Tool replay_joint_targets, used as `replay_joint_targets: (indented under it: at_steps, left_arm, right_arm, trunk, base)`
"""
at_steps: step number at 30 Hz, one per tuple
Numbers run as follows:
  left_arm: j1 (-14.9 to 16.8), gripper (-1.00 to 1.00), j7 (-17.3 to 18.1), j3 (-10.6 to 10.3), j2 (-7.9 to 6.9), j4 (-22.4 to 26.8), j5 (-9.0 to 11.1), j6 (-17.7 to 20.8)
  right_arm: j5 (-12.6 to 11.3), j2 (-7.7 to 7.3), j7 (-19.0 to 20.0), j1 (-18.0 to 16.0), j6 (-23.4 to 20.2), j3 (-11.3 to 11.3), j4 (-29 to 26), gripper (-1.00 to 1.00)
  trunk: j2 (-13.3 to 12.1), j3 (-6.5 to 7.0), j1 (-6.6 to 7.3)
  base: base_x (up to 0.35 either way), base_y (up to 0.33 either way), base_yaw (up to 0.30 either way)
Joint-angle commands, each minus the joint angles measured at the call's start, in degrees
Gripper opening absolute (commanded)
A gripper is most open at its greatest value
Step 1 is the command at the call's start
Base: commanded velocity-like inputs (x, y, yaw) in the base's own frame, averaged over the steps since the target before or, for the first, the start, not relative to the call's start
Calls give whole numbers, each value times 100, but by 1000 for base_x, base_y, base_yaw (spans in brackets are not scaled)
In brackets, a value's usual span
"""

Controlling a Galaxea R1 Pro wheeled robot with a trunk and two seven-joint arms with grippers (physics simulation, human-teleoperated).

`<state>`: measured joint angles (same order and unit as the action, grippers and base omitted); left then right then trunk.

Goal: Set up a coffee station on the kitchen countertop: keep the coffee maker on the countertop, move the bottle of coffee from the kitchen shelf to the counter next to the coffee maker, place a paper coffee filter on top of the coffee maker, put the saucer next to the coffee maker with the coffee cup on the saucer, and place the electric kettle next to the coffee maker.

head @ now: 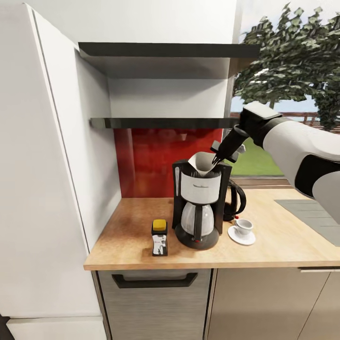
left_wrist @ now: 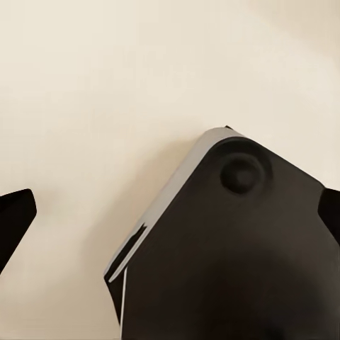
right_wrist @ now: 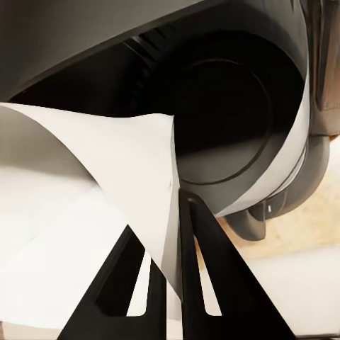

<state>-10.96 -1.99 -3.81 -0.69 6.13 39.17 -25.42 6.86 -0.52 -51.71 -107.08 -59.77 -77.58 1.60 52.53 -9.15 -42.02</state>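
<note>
One each on worktop (head: 264, 245): maker (head: 198, 208), bottle (head: 159, 237) just left, kettle (head: 234, 200) behind-right, cup (head: 244, 226) on saucer (head: 241, 236). Right hand (head: 216, 160) pinches 1 filter (head: 202, 164) atop maker. Left hand: empty. Worktop bare far right w/ room.

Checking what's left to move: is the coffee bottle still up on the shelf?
No, the bottle of coffee stands on the kitchen countertop, left of the coffee maker, and the kitchen shelf is bare.

Kitchen countertop (head: 283, 245) carries coffee maker (head: 198, 208), bottle of coffee (head: 159, 237), saucer (head: 241, 235), electric kettle (head: 234, 200).
</note>
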Motion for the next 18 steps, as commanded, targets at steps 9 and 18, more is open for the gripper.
replay_joint_targets:
  at_steps: [9, 18]
  left_arm:
    - [-3, 100, -21, -41, -1, 12, 30, -1]
    - [-3, 100, -21, -41, -7, 11, 30, -4]
  right_arm:
    - [55, -1, -26, 27, -23, -47, 17, -100]
    - [83, -1, 50, 37, -23, -47, 16, -100]
  trunk:
    - [328, -152, -177]
    - [328, -152, -177]
  base:
    - [0, 0, 0]
    - [7, 0, 0]
